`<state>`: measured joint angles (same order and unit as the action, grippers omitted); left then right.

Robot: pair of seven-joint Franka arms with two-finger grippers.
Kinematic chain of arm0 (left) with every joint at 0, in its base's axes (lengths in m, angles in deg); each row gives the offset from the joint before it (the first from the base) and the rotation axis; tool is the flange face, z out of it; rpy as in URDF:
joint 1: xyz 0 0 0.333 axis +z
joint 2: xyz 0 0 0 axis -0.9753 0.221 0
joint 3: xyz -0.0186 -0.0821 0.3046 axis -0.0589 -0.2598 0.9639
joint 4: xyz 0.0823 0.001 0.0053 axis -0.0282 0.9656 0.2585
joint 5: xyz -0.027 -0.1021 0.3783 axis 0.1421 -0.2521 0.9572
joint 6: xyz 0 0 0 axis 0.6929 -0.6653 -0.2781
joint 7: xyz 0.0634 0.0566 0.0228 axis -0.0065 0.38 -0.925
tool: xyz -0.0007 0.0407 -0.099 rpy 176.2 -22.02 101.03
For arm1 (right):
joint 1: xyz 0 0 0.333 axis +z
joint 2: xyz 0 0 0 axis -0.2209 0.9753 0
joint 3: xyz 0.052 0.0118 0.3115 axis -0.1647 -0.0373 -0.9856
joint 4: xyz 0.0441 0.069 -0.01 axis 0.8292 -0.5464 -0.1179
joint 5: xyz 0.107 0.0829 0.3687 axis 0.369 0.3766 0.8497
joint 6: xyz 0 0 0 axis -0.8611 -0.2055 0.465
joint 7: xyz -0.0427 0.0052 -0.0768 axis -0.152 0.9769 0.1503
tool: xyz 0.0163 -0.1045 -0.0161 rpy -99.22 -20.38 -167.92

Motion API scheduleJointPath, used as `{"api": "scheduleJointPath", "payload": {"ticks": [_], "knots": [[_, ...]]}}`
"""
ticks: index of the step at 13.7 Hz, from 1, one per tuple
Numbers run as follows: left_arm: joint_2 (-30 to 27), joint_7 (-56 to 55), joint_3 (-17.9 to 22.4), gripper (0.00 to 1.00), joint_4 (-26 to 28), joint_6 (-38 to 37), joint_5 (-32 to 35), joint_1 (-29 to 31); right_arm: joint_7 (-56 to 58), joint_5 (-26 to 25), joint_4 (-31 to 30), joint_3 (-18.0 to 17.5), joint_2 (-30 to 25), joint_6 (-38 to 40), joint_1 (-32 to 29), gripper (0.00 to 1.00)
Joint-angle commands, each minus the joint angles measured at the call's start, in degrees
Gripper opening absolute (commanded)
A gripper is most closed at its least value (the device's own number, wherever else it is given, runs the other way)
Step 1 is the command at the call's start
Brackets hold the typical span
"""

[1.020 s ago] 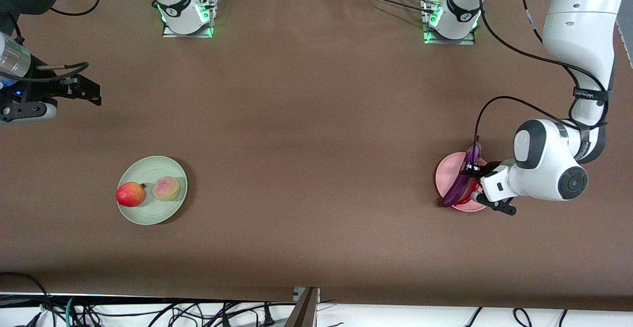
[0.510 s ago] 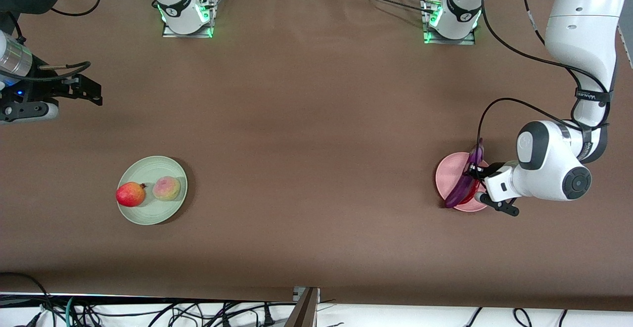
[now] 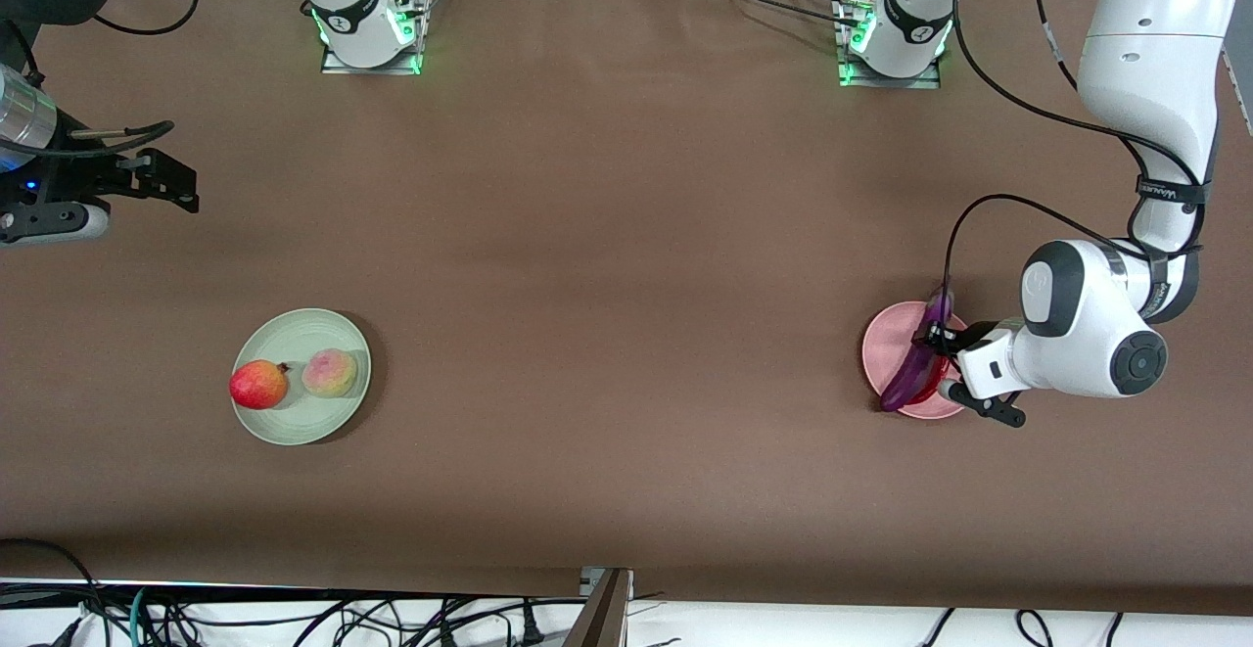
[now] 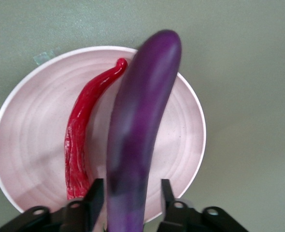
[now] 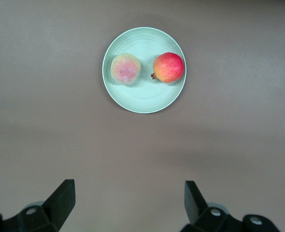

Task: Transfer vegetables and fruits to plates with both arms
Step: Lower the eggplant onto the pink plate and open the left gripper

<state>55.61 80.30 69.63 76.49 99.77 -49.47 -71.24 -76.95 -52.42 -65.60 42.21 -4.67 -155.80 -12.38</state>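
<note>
The purple eggplant lies slanted over the pale pink plate, beside the red chili that rests on it. My left gripper is low over that plate. In the left wrist view its fingers stand on either side of the eggplant, with a small gap on one side, so it is open. The mint green plate holds the red fruit and the peach. My right gripper is open and empty, high above the table at the right arm's end.
Both arm bases stand along the table's edge farthest from the front camera. Cables hang along the edge nearest to that camera. The brown tabletop lies between the two plates.
My left gripper and the eggplant have shifted slightly over the pink plate. My right gripper has stayed about where it was. The fruits have not moved.
</note>
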Motion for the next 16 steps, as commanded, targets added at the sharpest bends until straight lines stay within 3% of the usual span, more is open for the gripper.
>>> {"api": "scheduleJointPath", "payload": {"ticks": [1, 7, 8, 13, 16], "knots": [[-0.4, 1.0, -0.6, 0.65, 0.5, 0.6, 0.9, 0.9, 1.1, -0.5, 1.7, -0.1, 0.8, 0.4, 0.0, 1.00], [-0.5, 1.0, -0.7, 0.77, 0.5, 0.4, 0.7, 1.0, 1.0, -0.5, 1.5, -0.1, 0.8, 0.3, 0.1, 1.00], [-0.6, 0.9, -0.7, 1.00, 0.5, 0.4, 0.1, 1.1, 1.0, -0.4, 1.7, -0.1, 0.8, 0.3, 0.1, 1.00], [-4.3, 0.9, -0.9, 1.00, 0.3, -0.5, 0.0, 1.2, 1.2, -0.5, 1.7, -0.1, 0.8, 0.3, 0.1, 1.00], [-9.6, -0.2, -1.0, 1.00, 0.3, -4.2, 0.0, 1.2, 0.8, -0.3, 1.7, -0.1, 0.8, 0.2, 0.1, 1.00]]}}
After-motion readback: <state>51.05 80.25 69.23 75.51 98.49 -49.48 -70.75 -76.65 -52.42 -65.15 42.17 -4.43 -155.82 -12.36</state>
